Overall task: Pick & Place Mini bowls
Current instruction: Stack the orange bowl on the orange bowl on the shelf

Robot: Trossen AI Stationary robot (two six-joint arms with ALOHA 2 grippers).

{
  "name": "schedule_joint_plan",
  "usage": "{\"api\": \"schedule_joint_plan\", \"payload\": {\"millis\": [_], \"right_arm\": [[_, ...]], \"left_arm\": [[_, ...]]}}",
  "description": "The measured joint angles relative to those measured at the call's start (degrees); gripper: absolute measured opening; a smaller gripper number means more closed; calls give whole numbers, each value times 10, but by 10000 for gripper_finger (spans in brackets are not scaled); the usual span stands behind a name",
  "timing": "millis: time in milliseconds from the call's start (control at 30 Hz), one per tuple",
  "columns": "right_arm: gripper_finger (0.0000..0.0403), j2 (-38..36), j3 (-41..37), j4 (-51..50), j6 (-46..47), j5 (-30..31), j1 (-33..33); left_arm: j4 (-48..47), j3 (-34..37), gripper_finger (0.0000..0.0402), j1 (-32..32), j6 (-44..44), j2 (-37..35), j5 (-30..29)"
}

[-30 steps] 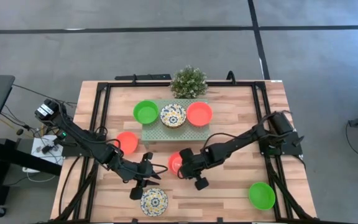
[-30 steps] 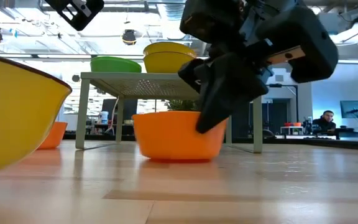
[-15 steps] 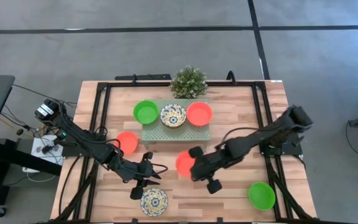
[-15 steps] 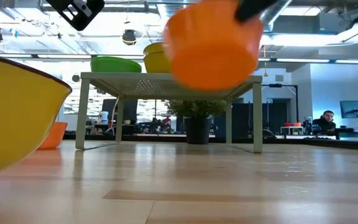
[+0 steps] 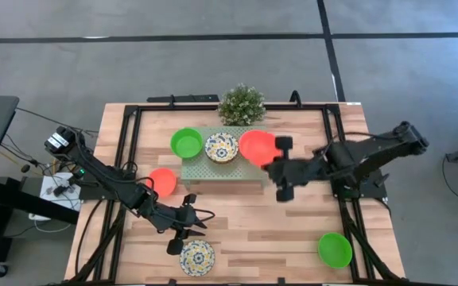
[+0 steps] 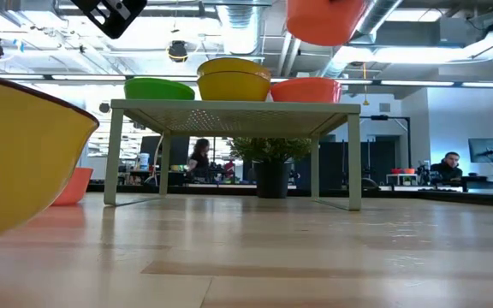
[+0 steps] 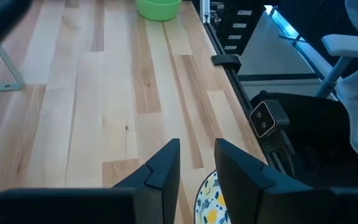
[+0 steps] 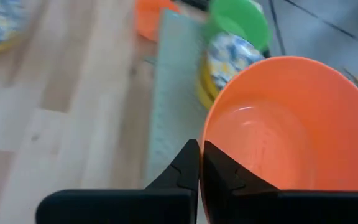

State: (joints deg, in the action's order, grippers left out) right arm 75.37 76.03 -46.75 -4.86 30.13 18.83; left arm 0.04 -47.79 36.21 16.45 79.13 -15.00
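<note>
Plastic, smooth and round, the orange-red bowl [image 8: 278,134] we carry is shallow and glossy; our right gripper [image 8: 200,163] pinches its rim with jaws closed, above the pale perforated platform [image 5: 225,168]. Our left gripper [image 7: 196,163] hangs parted over pale planks beside a patterned bowl [image 5: 197,257].

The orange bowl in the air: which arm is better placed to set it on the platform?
The right arm. Its right gripper is shut on the orange bowl, above the platform near the other orange bowl. The left gripper waits, open, near the patterned bowl.
</note>
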Motion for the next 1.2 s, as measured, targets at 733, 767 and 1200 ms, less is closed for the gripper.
{"api": "schedule_joint_plan", "payload": {"millis": [733, 767, 1200], "right_arm": [[3, 93, -15, -21, -62, -82, -159], [3, 93, -15, -21, -62, -82, -159], [5, 93, 21, -47, -51, -91, -155]], "left_arm": [[12, 0, 101, 0, -1, 0, 0], [11, 0, 101, 0, -1, 0, 0], [12, 0, 101, 0, -2, 0, 0]]}}
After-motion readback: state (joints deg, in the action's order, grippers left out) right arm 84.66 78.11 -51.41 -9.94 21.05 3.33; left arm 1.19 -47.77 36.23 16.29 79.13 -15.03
